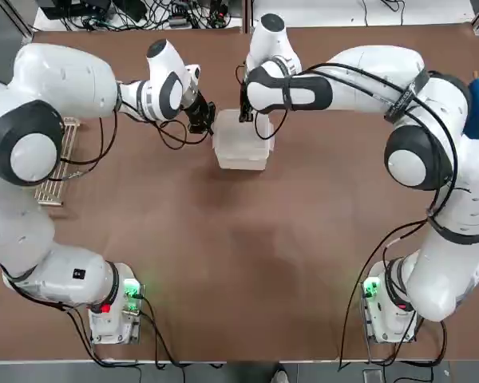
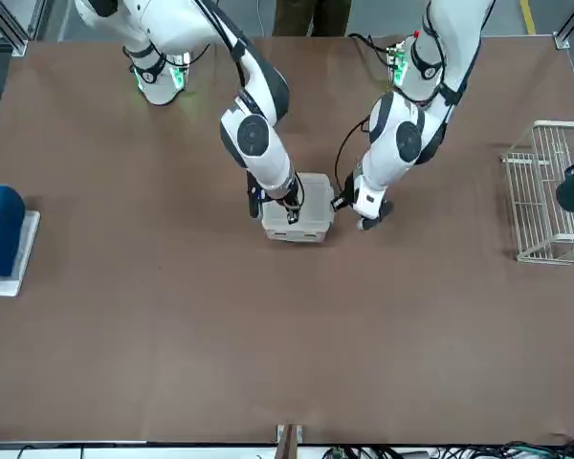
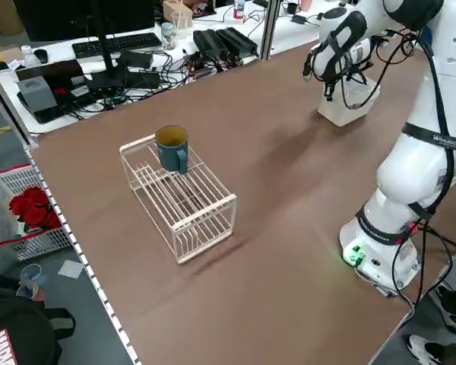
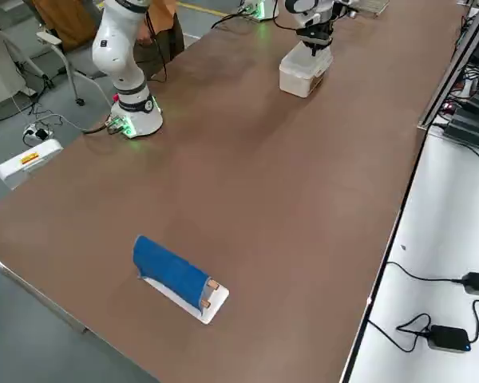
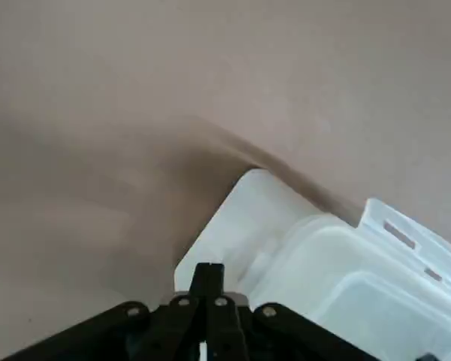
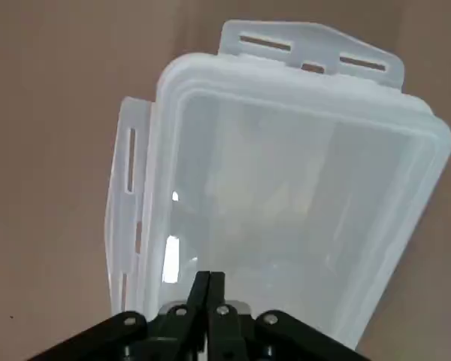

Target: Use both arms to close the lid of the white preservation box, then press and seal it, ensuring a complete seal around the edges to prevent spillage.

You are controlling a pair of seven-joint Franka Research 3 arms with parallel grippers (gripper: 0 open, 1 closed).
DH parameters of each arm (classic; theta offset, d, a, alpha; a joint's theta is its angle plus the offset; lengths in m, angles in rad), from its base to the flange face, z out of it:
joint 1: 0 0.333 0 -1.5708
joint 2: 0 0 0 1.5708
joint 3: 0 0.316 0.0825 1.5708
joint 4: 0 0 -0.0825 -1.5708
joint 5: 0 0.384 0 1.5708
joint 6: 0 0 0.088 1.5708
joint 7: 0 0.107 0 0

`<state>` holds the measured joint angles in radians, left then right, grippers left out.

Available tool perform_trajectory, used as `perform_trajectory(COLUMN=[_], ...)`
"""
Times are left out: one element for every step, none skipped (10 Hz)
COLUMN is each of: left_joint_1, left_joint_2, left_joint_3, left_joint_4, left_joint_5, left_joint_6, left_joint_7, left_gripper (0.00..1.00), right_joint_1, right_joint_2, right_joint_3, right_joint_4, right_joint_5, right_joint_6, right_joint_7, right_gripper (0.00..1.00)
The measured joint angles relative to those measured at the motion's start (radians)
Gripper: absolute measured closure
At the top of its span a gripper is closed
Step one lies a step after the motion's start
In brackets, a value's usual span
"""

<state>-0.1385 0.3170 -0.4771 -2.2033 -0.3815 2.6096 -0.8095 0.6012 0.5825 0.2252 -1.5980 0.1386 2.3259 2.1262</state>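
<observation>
The white preservation box (image 1: 241, 152) stands mid-table toward the far side, with the lid (image 6: 286, 188) lying flat on top of it. Its clip tabs (image 6: 308, 45) stick outward, unfolded. My right gripper (image 1: 246, 114) is shut, and its fingertips (image 6: 208, 282) rest on the lid's far edge. My left gripper (image 1: 201, 120) is also shut and holds nothing. It hovers low at the box's left side, with its tips over a side tab (image 5: 233, 233). Whether they touch the tab I cannot tell.
A wire rack (image 3: 178, 201) carrying a teal mug (image 3: 172, 147) stands at the table's left edge. A blue object on a white base (image 4: 176, 275) lies far right. Bare brown tabletop (image 1: 239, 263) stretches between the box and the arm bases.
</observation>
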Motion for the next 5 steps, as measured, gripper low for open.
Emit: perform_trajectory(left_joint_1=[0.000, 0.000, 0.000, 0.001, 0.001], left_joint_2=[0.011, 0.015, 0.016, 0.016, 0.016], left_joint_3=[0.001, 0.001, 0.001, 0.001, 0.002], left_joint_4=[0.005, 0.007, 0.008, 0.010, 0.011], left_joint_5=[0.000, 0.000, 0.000, 0.000, 0.000], left_joint_6=[0.007, 0.012, 0.015, 0.015, 0.015], left_joint_7=[0.000, -0.002, -0.007, -0.015, -0.019], left_gripper=[0.99, 0.99, 0.99, 0.99, 0.99], right_joint_1=[0.000, 0.000, 0.000, 0.000, 0.000], right_joint_2=[0.000, 0.000, 0.000, 0.000, 0.000], right_joint_3=[0.000, 0.000, 0.000, 0.000, 0.000], right_joint_4=[0.000, 0.000, 0.000, 0.000, 0.000], right_joint_5=[0.000, 0.000, 0.000, 0.000, 0.000], right_joint_6=[0.000, 0.000, 0.000, 0.000, 0.000], right_joint_7=[0.000, 0.000, 0.000, 0.000, 0.000], right_gripper=[0.95, 0.95, 0.95, 0.95, 0.95])
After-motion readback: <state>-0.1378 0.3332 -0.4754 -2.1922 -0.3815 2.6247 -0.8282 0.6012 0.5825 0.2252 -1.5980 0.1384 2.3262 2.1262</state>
